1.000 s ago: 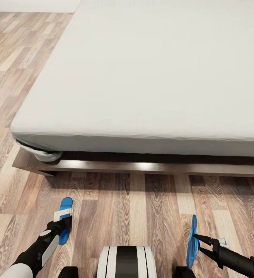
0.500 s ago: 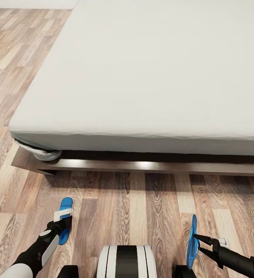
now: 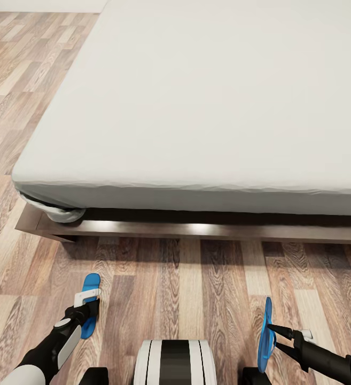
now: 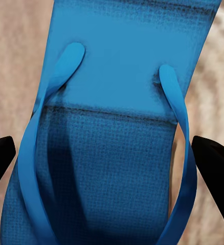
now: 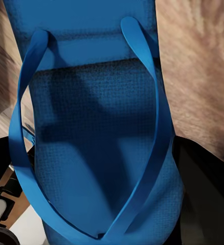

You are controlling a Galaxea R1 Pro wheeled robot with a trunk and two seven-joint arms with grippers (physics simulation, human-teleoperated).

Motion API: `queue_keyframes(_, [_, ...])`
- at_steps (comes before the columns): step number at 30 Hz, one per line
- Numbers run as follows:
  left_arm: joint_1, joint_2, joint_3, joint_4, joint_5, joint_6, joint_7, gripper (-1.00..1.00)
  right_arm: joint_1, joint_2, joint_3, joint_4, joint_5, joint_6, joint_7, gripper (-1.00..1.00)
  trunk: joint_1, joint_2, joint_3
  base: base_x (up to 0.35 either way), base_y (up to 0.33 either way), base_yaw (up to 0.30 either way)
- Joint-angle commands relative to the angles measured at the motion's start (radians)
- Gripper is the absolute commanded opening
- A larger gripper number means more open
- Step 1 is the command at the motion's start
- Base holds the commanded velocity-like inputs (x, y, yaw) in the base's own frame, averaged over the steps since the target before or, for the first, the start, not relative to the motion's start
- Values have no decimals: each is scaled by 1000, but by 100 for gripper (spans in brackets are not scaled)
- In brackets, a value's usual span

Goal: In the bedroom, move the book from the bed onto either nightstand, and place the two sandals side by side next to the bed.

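No readable text, labels, brand marks, numbers or signs appear anywhere. The bed has a plain grey mattress and an unmarked dark frame. The wood-plank floor carries only grain. The two blue sandals, one on the left and one on the right, have bare, unprinted soles and straps.

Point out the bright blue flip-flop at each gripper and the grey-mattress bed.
Left blue flip-flop (image 3: 91, 282), head view, toe end of sole.
Right blue flip-flop (image 3: 266, 334), head view, edge-on sole.
Grey-mattress bed (image 3: 196, 107), head view, mattress top.
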State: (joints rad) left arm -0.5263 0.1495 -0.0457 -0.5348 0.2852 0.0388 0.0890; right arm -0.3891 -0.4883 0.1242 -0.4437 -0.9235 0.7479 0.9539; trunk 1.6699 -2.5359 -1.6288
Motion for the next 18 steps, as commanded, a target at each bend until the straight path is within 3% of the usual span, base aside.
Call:
queue_keyframes(1, [0,1,-5,-2,7,4,6,-100,-1,-1,5,0,-8,5,0,-100,0,0,-1,0,0,0])
queue_keyframes(16, [0,1,-5,-2,6,4,6,-100,-1,-1,5,0,-8,5,0,-100,0,0,-1,0,0,0])
queue_keyframes(17, [0,1,-5,-2,6,4,6,100,-1,-1,5,0,-8,5,0,-100,0,0,-1,0,0,0])
queue_keyframes(18, [0,0,-5,-2,6,4,6,100,-1,-1,5,0,-8,5,0,-100,0,0,-1,0,0,0])
